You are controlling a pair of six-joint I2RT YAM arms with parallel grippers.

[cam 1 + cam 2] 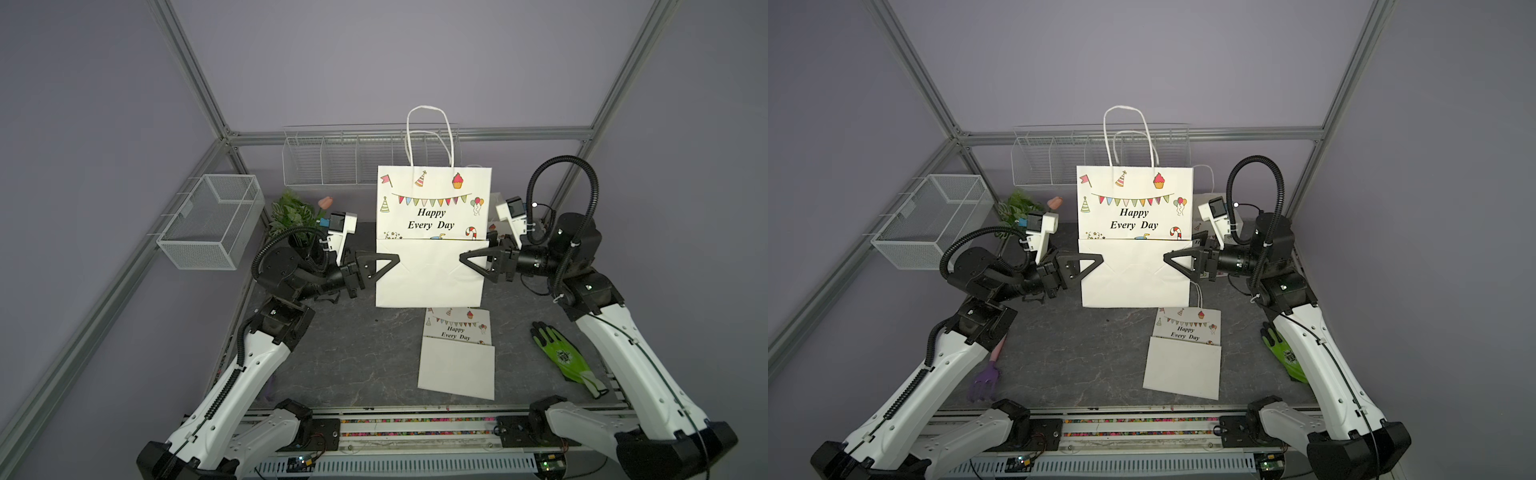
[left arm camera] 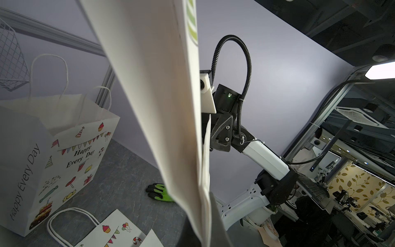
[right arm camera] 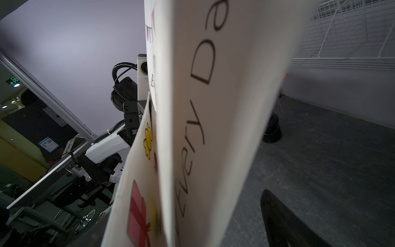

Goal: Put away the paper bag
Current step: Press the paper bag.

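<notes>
— Gripping anything, those jaws?
— The left gripper [image 1: 390,261] is clenched on the paper bag [image 1: 432,208], at the side edge of its folded-up bottom flap. The right gripper [image 1: 464,258] stands released. Its jaws straddle the opposite edge, and in the right wrist view one finger [image 3: 282,222] sits clear of the paper.
— So where is the bag?
— It spans the gap between the two sets of jaws, flattened and upright, with its handles above them. Its lower edge hangs below them, well clear of the table [image 1: 332,353].
— How far along is the job?
— Folding looks done, stowing not. Beyond the jaws, against the back wall, the wire rack [image 1: 370,158] seems the likely home, and the bag is not in it. On the near side of the jaws a second bag [image 1: 456,361] lies flat, with a glove [image 1: 561,357] further out on the right gripper's side.
— What is left?
— By my judgement: carry it back, slot it in, let go.
</notes>
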